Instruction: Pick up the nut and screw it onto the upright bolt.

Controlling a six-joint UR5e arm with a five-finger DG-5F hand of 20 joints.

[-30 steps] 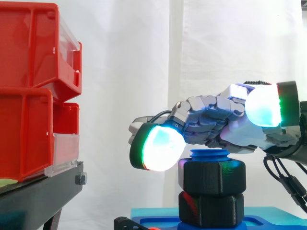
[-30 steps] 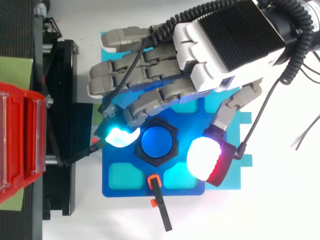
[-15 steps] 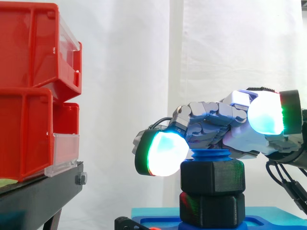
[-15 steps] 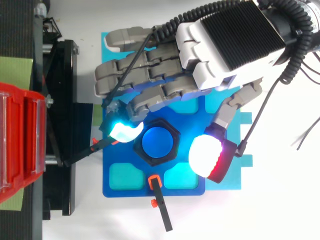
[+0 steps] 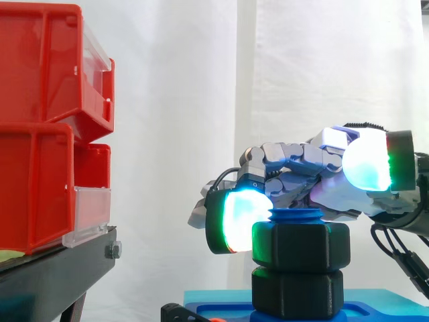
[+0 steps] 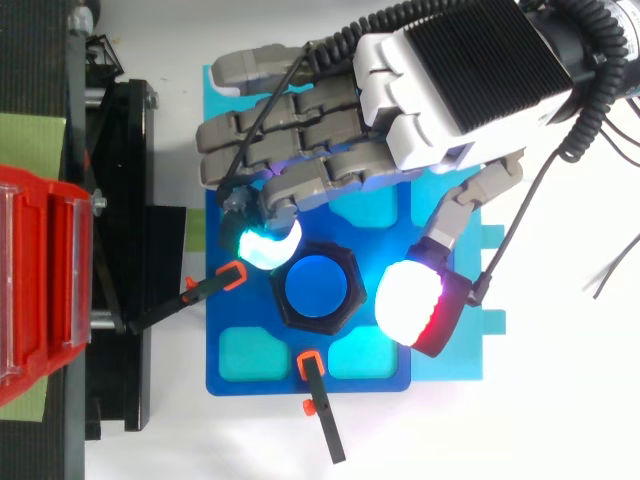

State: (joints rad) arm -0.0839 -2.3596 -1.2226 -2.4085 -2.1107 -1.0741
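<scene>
Hand [image 6: 430, 90] from 1 o'clock over nut [image 5: 300, 245] on upright bolt [image 6: 315, 288], presumably for twisting. Grip: cannot tell (contact hidden).

Hand [image 6: 470, 70]: black ribbed plate on the back, white moulded shell at the knuckles. Grey fingers [image 6: 290, 140] built of blocky segments. Fat rounded fingertips [image 6: 412, 300] sit in black cups. From above, one glows white with a red edge and another cyan. From the side they show cyan-white with green rims.
</scene>
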